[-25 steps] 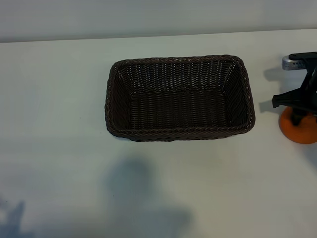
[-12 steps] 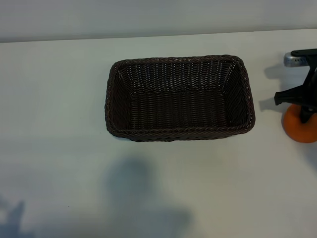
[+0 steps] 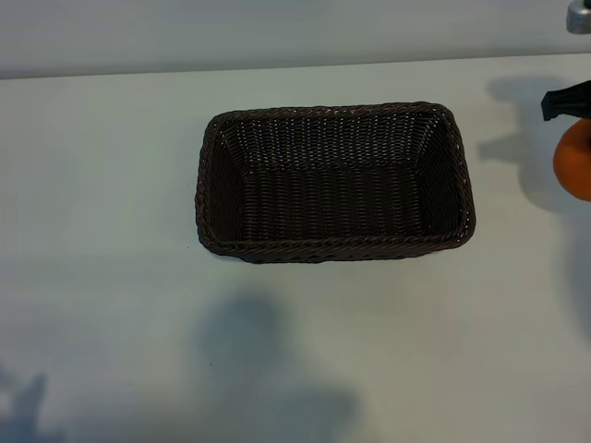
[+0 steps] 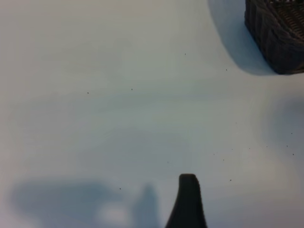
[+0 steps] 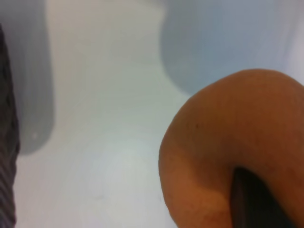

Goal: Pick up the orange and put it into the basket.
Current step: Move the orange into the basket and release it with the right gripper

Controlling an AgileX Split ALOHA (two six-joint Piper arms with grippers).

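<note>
The left gripper shows only in its own wrist view, one dark fingertip over the bare white table with its jaws spread wide and nothing between them; a corner of the basket sits far off from it. In the exterior view the basket lies in the middle of the table exactly where it was a second ago, with nothing inside it. At the right edge the right gripper has risen since the earlier frames, pinching the orange, which is now lifted off the table and appears higher in the picture, well apart from the basket's right rim. Its wrist view shows a dark finger pressed against the orange above the tabletop.
</note>
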